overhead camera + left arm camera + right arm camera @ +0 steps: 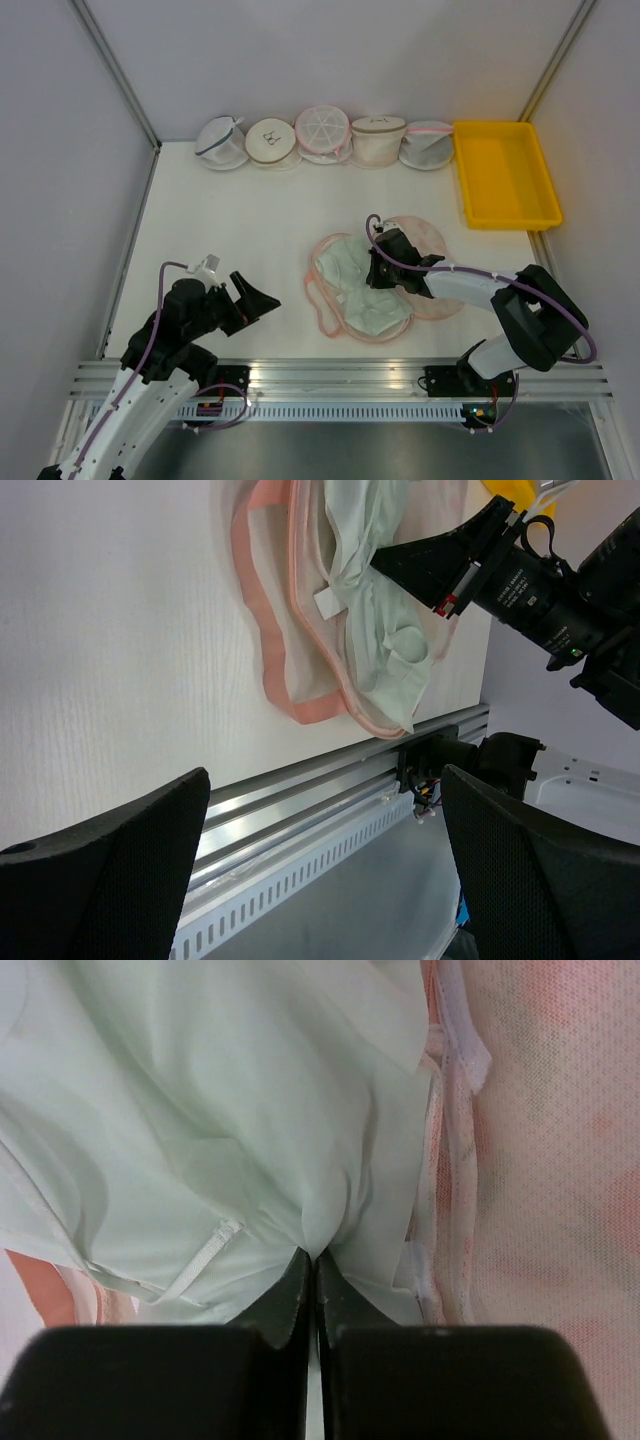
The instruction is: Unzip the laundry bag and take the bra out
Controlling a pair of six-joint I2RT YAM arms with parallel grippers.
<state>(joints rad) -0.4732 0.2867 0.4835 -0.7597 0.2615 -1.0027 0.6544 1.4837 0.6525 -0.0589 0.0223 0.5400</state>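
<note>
The laundry bag (436,296) lies unzipped and spread flat in the middle of the table, its pink trim (262,650) curling toward the near edge. On its open lining rests the pale mint bra (352,268), crumpled. My right gripper (378,272) is pressed down into the bra (220,1130) and is shut, a fold of mint cloth pinched between its black fingertips (298,1290). The bag's printed mesh (560,1160) lies just to the right of the pinch. My left gripper (255,297) hovers wide open to the left of the bag, holding nothing.
Several round mesh bags (272,142) line the back wall. A yellow tray (504,172) sits at the back right. The aluminium rail (300,800) runs along the table's near edge. White walls close the left and right sides.
</note>
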